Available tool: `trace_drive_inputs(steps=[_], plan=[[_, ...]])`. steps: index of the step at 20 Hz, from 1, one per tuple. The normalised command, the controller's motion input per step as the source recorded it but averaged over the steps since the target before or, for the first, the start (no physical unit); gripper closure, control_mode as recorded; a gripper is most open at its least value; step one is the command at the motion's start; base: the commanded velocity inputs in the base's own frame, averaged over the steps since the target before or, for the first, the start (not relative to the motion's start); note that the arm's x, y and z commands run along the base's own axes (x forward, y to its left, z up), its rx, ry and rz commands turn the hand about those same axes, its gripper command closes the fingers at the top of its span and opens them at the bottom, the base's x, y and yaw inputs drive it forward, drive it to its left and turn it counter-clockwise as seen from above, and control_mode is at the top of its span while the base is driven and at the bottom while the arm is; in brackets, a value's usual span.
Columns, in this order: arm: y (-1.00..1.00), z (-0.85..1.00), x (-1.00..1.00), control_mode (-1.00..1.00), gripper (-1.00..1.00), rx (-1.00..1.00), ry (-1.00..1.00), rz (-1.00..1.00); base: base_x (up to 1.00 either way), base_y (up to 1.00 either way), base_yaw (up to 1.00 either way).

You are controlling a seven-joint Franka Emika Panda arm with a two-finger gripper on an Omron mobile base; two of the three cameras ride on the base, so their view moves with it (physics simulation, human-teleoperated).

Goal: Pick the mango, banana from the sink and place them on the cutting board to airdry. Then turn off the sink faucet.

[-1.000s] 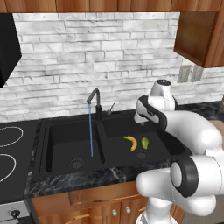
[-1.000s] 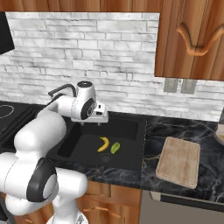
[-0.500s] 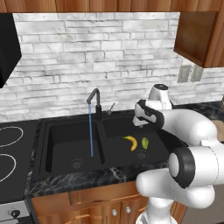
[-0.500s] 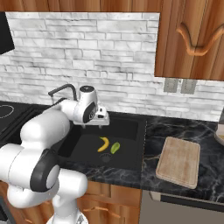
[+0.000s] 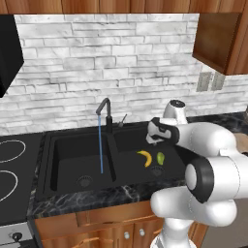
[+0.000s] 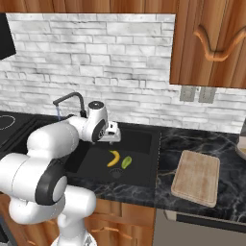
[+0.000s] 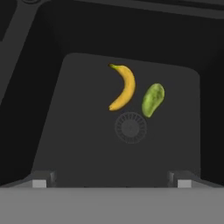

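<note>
Yellow banana [image 7: 124,87] and green mango [image 7: 152,99] side by side, apart, on right basin floor of black sink [image 5: 63,140], just beyond round drain [image 7: 130,127] | gripper [image 6: 115,134] above basin, jaws spread, empty | faucet [image 5: 105,112] running into left basin | cutting board [image 6: 196,177] on right counter, bare

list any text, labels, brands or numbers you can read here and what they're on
None: no readable text anywhere in these views.
The banana, mango, sink, cutting board and the wall outlets are all unmarked.
</note>
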Motion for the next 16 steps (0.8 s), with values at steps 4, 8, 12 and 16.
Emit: trace_drive_inputs(steps=[4, 8, 12, 16], plan=[[0.00, -0.26, 0.05, -1.00, -1.00, 0.00, -0.07, 0.00, 0.00, 0.00, 0.00], [0.00, -0.18, 0.14, -1.00, -1.00, 0.00, 0.00, 0.00, 0.00, 0.00, 0.00], [0.00, -0.19, 0.19, -1.00, -1.00, 0.00, 0.00, 0.00, 0.00, 0.00, 0.00], [0.00, -0.21, 0.17, -1.00, -1.00, 0.00, 0.00, 0.00, 0.00, 0.00, 0.00]])
